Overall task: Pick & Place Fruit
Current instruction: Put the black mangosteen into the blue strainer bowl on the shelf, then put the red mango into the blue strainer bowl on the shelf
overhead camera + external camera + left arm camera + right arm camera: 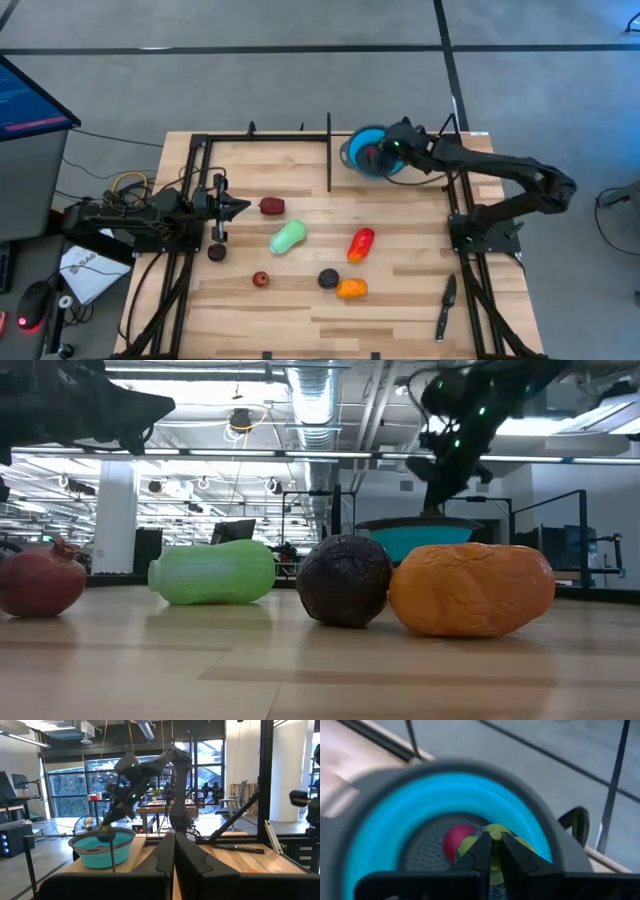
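Blue bowl [366, 152] sitting at the far edge of the table [400, 290], everything else placed off that. Towards the near side from the bowl: red pepper [361, 243], pale green oblong fruit [287, 238], dark purple fruit [328, 279] right up against the orange fruit [352, 289]. Further out towards the left arm: maroon piece [271, 206], a small dark one [217, 253], small red one [260, 279]. Black knife [445, 305] well away from the bowl, by the near right corner. Black frame rails around the table edges, one post [329, 152] just beside the bowl.

Right gripper [494, 851] above the bowl, fingers nearly together, pinching a yellow-green fruit [492, 836], with a red piece [455, 840] lying on the bowl floor.

Left gripper [174, 851] parked well away from the bowl at the table's left edge, fingers pressed together, holding nothing.

No readable writing or labels anywhere.
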Robot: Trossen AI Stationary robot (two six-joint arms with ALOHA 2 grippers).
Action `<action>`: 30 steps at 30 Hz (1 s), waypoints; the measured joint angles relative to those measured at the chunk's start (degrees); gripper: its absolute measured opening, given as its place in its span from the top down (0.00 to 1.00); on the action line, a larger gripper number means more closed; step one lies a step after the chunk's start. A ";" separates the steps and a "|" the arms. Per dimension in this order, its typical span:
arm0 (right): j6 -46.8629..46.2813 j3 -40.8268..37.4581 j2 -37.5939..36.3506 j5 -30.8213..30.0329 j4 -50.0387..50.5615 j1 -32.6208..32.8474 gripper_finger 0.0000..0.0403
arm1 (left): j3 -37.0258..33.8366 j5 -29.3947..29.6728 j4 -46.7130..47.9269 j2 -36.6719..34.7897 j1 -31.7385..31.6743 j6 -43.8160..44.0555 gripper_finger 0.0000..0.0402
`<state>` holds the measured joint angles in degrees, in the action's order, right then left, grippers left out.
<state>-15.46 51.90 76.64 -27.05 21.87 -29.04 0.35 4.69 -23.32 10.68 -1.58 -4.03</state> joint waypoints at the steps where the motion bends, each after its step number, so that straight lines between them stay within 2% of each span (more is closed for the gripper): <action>1: 0.00 0.00 1.11 0.10 0.05 -0.44 0.95 | -0.01 0.00 -0.01 0.00 0.01 0.00 0.99; 9: 0.42 0.00 7.19 0.25 0.04 -0.74 0.91 | -0.01 0.00 -0.39 0.00 -0.01 0.00 0.99; 19: -0.10 0.04 8.45 -0.02 -0.33 -0.76 0.85 | -0.01 0.00 -0.41 0.00 0.01 0.01 0.99; 22: -0.88 0.00 7.63 0.20 0.13 -1.31 0.77 | 0.00 0.00 -0.41 0.00 0.00 0.01 0.99; 30: 1.73 -0.04 0.78 0.12 -0.24 -2.02 0.46 | -0.01 0.00 -0.54 0.00 0.01 0.00 0.99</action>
<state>-13.74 51.86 77.42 -26.94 21.64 -31.06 0.35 4.69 -23.86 10.68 -1.57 -4.03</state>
